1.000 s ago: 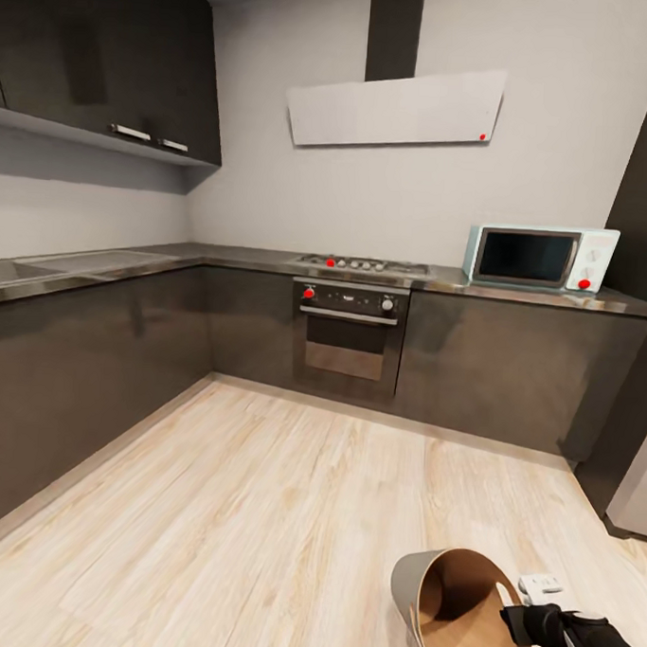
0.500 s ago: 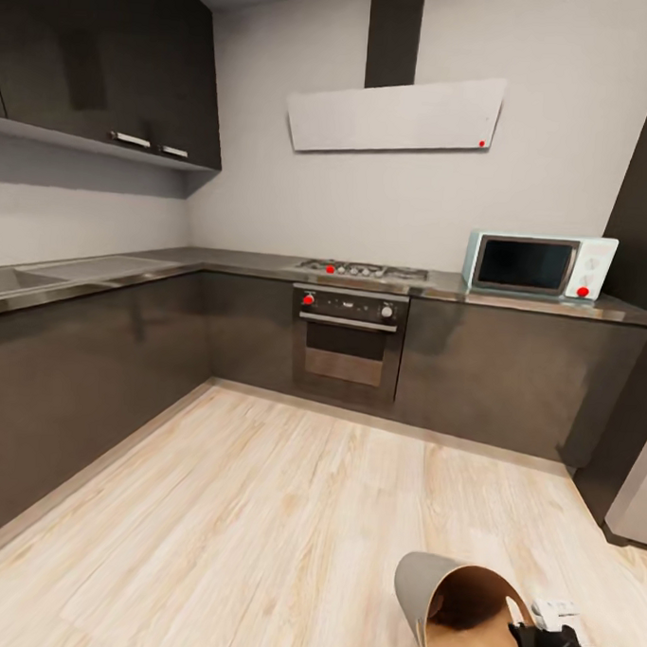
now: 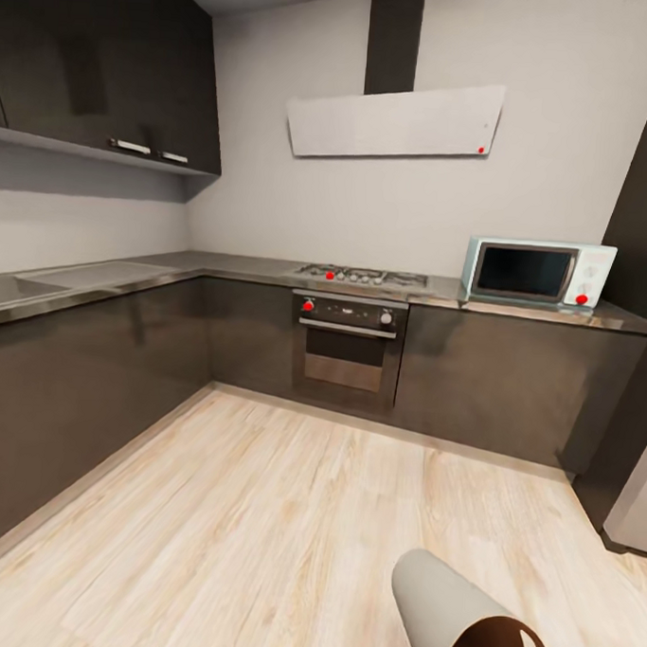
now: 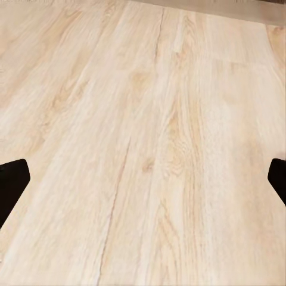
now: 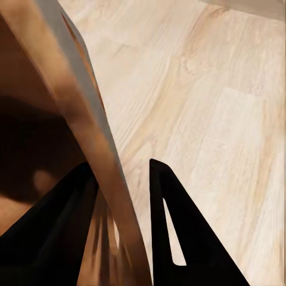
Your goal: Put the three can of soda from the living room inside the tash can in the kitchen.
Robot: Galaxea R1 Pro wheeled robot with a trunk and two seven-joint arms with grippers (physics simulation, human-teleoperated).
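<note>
**Tash can carried into the kitchen, grip on its wall**

My right gripper [image 5: 122,196] pinches the tash can [image 3: 442,605] by its rim: one finger inside the brown interior, one outside, the wall clamped between. Over the last second my arm and the can have sunk toward the head view's lower edge. My left gripper [image 4: 143,179] hangs spread wide above the pale floor [image 4: 149,119], with nothing between its fingers. No soda can is visible; whether any lies in the bin I cannot tell.

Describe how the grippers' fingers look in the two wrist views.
The right gripper has matte black fingers, wedge-shaped and tapering to points; one has a narrow slot cut through it. The left gripper shows two plain black fingertips at the frame edges. No cables or markings show.
</note>
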